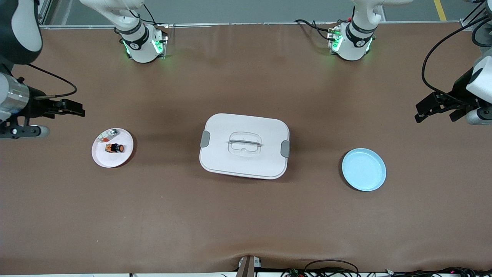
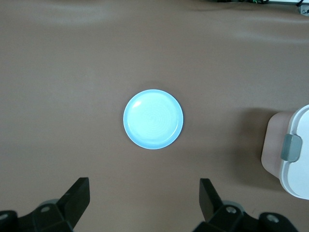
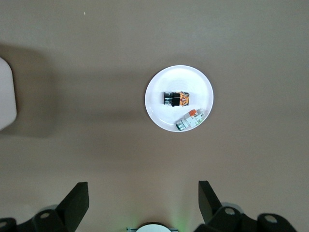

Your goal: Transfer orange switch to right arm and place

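Both arms hover wide open and empty; the orange switch (image 1: 115, 147) lies untouched on the white plate (image 1: 125, 156).

Right gripper (image 1: 69, 107) hangs near that plate, left gripper (image 1: 438, 107) near the blue plate (image 1: 378, 181). Risk: pinching the neighbouring clear-and-silver piece (image 1: 107, 135) instead, as they lie close.

A: What sits mid-bench (image 1: 246, 215)?
B: A white lidded box (image 1: 244, 146), grey clasps on both ends.
A: And elsewhere?
B: A pale blue plate (image 1: 364, 169), and a white plate (image 1: 112, 157) carrying a clear-and-silver piece (image 1: 108, 135).
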{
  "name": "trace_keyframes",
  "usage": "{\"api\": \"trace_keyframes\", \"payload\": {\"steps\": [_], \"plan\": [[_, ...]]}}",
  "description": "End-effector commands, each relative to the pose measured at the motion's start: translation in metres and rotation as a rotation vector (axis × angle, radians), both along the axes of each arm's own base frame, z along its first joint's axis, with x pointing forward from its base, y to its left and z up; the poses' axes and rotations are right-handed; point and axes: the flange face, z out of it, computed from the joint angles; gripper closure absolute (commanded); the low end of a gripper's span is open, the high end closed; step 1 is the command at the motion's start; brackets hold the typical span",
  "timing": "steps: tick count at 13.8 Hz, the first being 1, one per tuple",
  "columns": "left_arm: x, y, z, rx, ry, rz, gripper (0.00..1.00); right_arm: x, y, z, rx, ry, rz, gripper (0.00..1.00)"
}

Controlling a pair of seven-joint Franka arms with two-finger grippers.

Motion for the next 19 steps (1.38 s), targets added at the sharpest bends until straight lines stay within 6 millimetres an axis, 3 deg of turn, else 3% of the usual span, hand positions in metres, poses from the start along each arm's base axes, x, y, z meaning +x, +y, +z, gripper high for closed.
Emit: {"api": "trace_keyframes", "payload": {"steps": [1,9,11,14,16,19], "plan": [[0.001,-0.002,0.005,0.014,0.006,-0.019,0.0,0.006,0.01,0.023,-0.025,-0.006,-0.107,0.0],[0.001,-0.002,0.005,0.011,0.006,-0.019,0.0,0.001,0.011,0.045,-0.024,-0.038,-0.133,0.0],[0.0,-0.003,0.007,0.008,0.003,-0.021,0.0,0.0,0.012,0.042,-0.011,-0.025,-0.134,0.0],[-0.001,-0.003,0.004,0.007,0.018,-0.021,0.0,-0.003,0.018,0.043,-0.013,-0.007,-0.111,0.0],[-0.003,-0.003,0.002,0.01,0.044,-0.023,0.0,-0.004,0.024,0.055,-0.018,-0.027,-0.111,0.0],[-0.005,-0.003,0.0,0.011,0.06,-0.023,0.0,-0.008,0.016,0.055,-0.024,-0.009,-0.133,0.0]]}}
